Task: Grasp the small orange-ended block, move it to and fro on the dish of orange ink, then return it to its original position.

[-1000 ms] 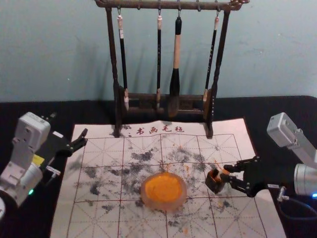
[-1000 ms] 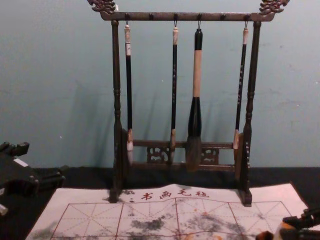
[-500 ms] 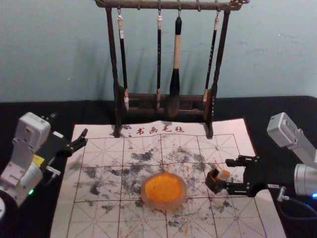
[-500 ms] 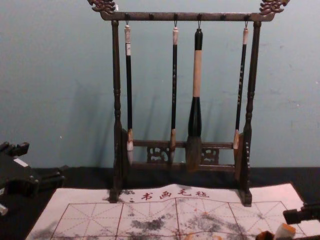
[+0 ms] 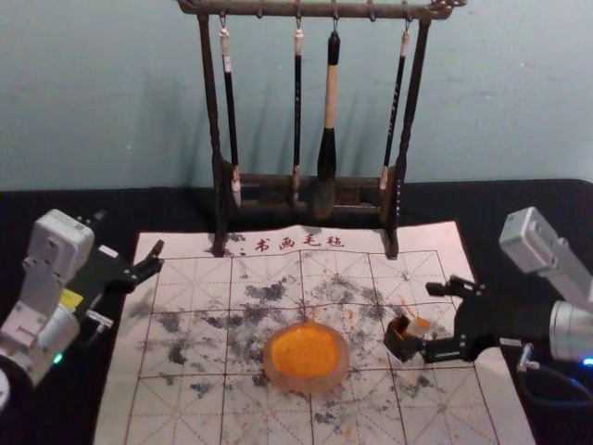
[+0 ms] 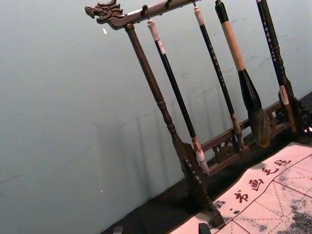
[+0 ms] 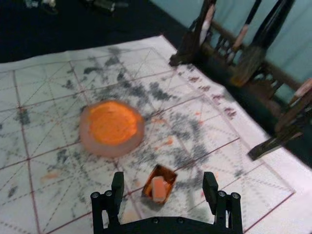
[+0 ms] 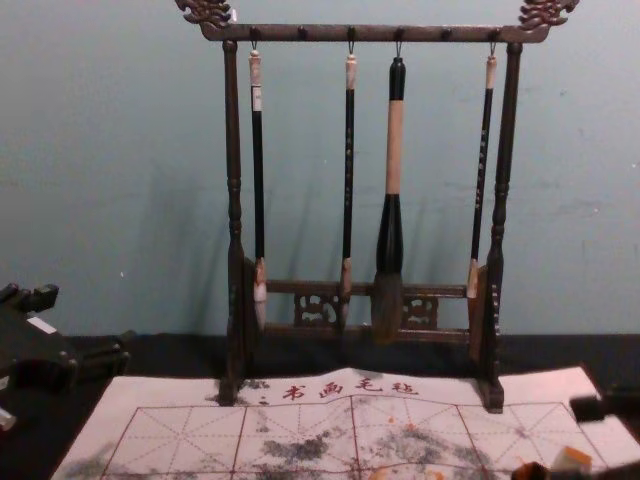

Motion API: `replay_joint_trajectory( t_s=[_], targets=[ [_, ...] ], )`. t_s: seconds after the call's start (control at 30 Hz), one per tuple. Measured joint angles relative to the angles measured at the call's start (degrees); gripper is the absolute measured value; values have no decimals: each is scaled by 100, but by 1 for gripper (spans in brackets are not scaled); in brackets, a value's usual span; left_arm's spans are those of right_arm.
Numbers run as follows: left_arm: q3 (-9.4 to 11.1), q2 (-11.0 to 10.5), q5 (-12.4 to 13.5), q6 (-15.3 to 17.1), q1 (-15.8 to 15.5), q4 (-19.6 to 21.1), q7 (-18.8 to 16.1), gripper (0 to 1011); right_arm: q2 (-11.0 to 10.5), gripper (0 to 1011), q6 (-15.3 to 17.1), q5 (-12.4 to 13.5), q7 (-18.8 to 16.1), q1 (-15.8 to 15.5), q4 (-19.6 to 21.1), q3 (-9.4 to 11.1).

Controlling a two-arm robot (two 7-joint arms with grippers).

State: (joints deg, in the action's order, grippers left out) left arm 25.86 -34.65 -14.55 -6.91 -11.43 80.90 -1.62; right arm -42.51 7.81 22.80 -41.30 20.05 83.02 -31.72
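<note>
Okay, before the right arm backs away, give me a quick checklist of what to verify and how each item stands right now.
1. Right gripper open: ok, its fingers stand wide apart.
2. Block free of both fingers: ok, a gap shows on each side.
3. Block seated in the small dark box: ok, its upper part sticks out.
4. Orange end down in the box: cannot tell, the lower end is hidden.
5. Near finger not touching the box: cannot tell, they look very close.
6. Left gripper away from the ink dish: ok, off to the left.
</note>
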Motion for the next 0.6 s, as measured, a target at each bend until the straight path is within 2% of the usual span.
replay_joint_trajectory(
  t_s=[0.13, 0.3, 0.33, 0.37, 0.5, 0.57, 0.6],
  targets=[
    [0, 0, 0, 0, 0, 0, 0, 1001, 12, 1000, -128, 59, 156, -86, 117, 167],
    [0, 0, 0, 0, 0, 0, 0, 1001, 78, 1000, -440, 334, 569, -338, 323, 651],
    [0, 0, 0, 0, 0, 0, 0, 1001, 109, 1000, -524, 363, 757, -428, 377, 800],
    [0, 0, 0, 0, 0, 0, 0, 1001, 109, 1000, -524, 363, 757, -428, 377, 800],
    [0, 0, 0, 0, 0, 0, 0, 1001, 217, 1000, -628, 305, 1415, -672, 480, 1156],
    [0, 0, 0, 0, 0, 0, 0, 1001, 257, 1000, -636, 196, 1680, -751, 492, 1235],
    [0, 0, 0, 0, 0, 0, 0, 1001, 302, 1000, -636, 60, 1933, -822, 489, 1288]
  ],
)
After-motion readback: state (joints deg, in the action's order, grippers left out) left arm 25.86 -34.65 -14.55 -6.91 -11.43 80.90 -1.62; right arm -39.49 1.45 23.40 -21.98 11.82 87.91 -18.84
